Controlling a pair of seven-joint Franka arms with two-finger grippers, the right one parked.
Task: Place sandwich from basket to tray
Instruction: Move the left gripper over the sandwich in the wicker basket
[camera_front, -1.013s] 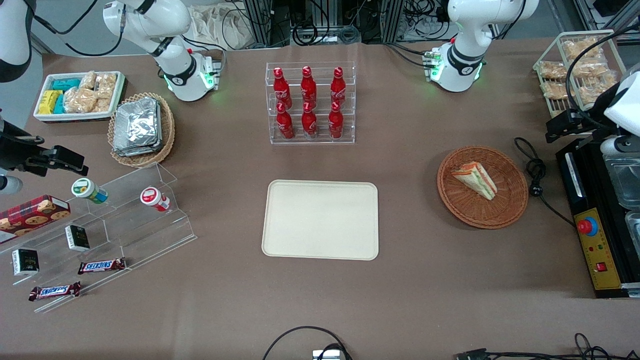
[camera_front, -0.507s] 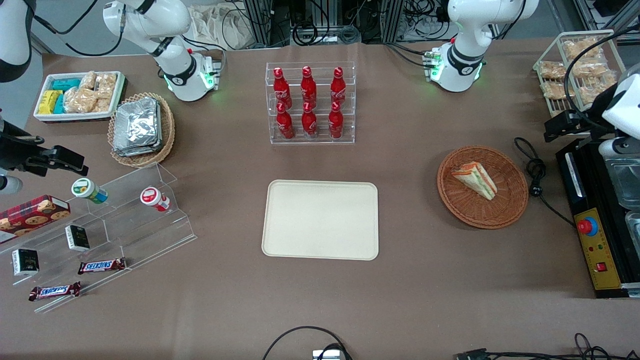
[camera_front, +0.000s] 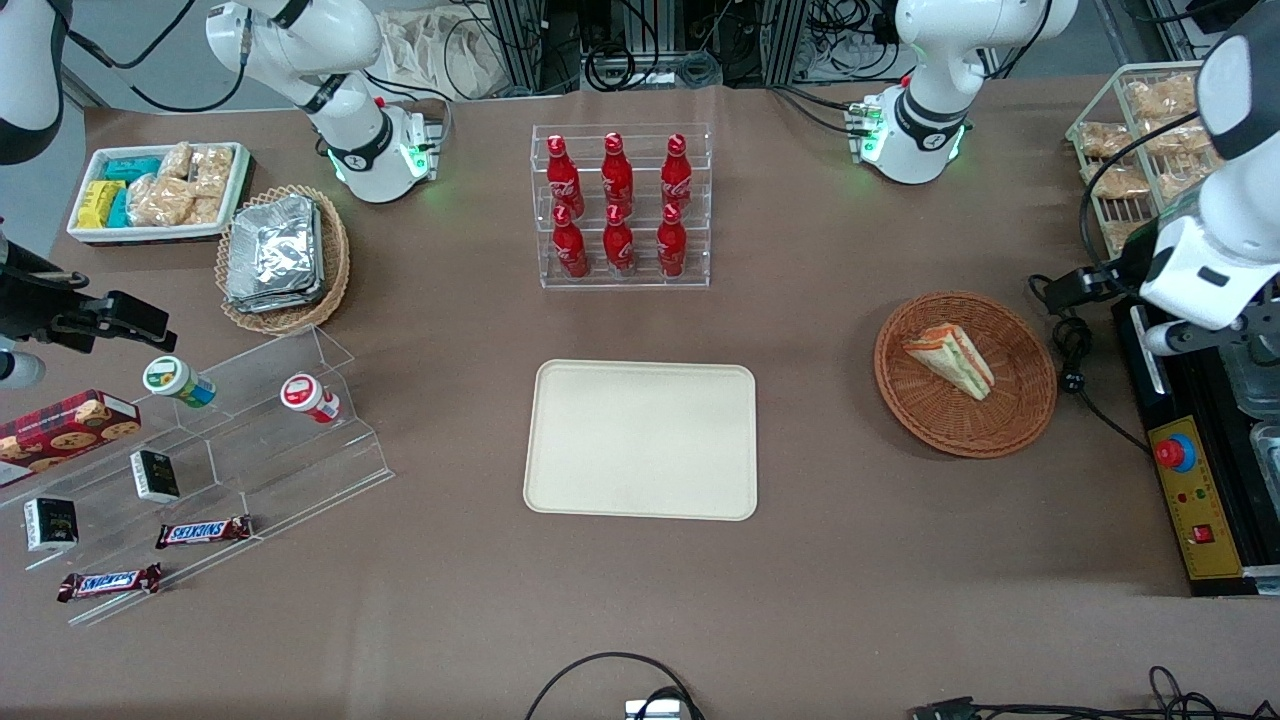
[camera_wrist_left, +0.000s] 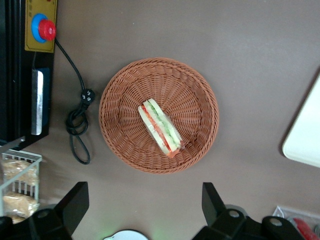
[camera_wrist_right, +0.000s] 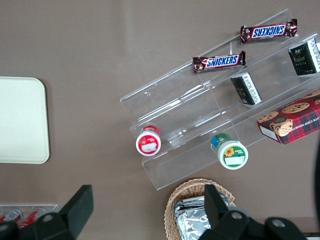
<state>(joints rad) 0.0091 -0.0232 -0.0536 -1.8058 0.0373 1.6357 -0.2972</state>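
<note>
Left wrist view: gripper (camera_wrist_left: 141, 210) w/ fingers spread wide, empty, up above the basket (camera_wrist_left: 117, 85); sandwich (camera_wrist_left: 160, 127) lies diagonal to the finger line, needs wrist turn imo.

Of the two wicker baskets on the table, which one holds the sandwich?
The reddish-brown basket beside the open gripper holds the sandwich; the lighter basket holds silver foil packs.

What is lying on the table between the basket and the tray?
Nothing: in the front view, only bare brown table lies between the basket holding the sandwich and the tray. The open gripper is above the basket, not in that stretch.
</note>
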